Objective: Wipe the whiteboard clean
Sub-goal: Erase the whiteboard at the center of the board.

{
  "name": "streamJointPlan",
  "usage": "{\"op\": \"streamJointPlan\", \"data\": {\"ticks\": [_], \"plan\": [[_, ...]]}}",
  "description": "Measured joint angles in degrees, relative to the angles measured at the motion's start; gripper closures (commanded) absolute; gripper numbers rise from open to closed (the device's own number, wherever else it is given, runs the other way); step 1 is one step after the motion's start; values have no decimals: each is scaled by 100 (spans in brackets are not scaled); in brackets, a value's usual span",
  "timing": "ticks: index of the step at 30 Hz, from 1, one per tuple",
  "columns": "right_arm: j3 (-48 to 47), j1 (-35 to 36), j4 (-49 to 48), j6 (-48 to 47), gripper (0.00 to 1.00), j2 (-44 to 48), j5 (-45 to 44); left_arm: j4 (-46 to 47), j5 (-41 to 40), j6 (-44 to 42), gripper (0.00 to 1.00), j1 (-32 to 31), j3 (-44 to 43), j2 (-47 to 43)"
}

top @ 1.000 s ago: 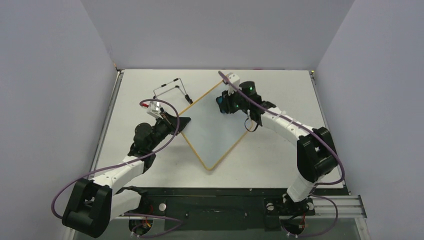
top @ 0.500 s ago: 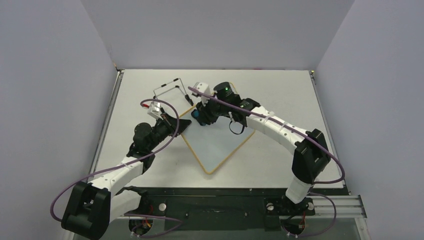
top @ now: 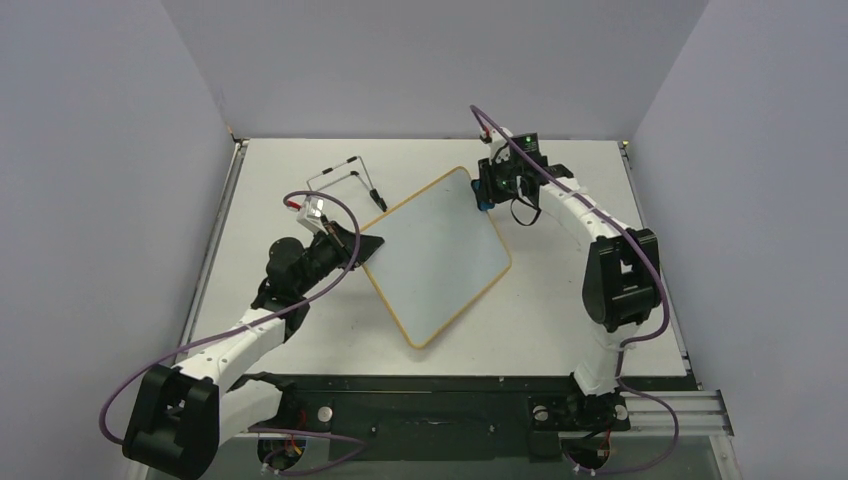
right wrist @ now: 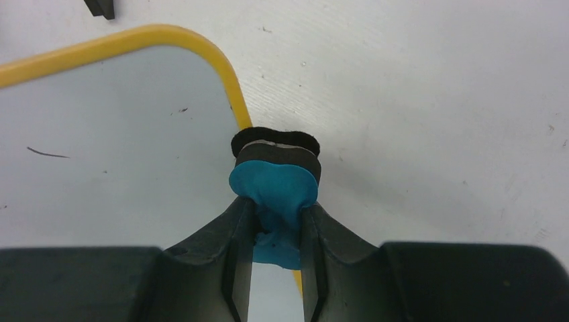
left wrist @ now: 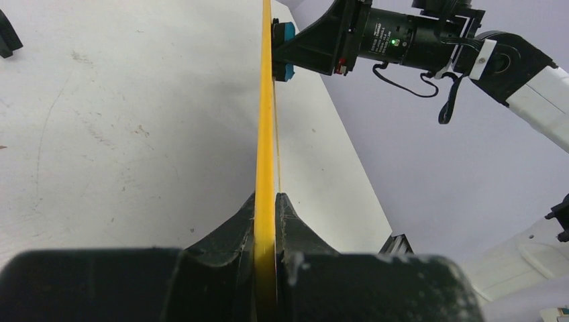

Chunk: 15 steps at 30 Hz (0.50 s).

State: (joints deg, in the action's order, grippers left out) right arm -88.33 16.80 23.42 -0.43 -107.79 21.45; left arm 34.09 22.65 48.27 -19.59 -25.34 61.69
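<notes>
The whiteboard (top: 435,255), white with a yellow frame, lies cornerwise at the table's middle. My left gripper (top: 366,245) is shut on its left edge. The left wrist view shows the frame (left wrist: 266,127) edge-on between my left gripper's (left wrist: 267,204) jaws. My right gripper (top: 484,192) is shut on the blue eraser (top: 479,203) at the board's far right edge. In the right wrist view the eraser (right wrist: 275,184), with its black felt forward, sits over the frame beside the board's rounded corner, in my right gripper (right wrist: 276,213). The board face (right wrist: 121,134) bears one short dark stroke (right wrist: 47,153).
The thin black wire stand (top: 345,178) stands behind the board's left side, near my left gripper. Grey walls close in the table on the left, back and right. The table's near edge carries the arm bases and rail (top: 450,410).
My right gripper swept the eraser left across the board toward the left gripper, then back right to the board's far right edge. The left gripper kept its hold; the board shifted slightly.
</notes>
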Motion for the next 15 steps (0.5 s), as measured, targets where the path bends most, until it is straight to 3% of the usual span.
{"op": "streamJointPlan", "data": {"ticks": [4, 8, 12, 15], "plan": [[302, 166, -22, -70, 100, 153, -70, -66, -15, 37, 100, 7, -20, 2], [785, 868, -4, -273, 100, 691, -20, -87, -42, 50, 100, 17, -20, 2], [1029, 1851, -24, -354, 100, 1233, 507, 13, 50, -111, 100, 11, -20, -2], [1029, 2024, -85, -291, 100, 1303, 844, 98, 144, -267, 100, -17, -20, -15]]}}
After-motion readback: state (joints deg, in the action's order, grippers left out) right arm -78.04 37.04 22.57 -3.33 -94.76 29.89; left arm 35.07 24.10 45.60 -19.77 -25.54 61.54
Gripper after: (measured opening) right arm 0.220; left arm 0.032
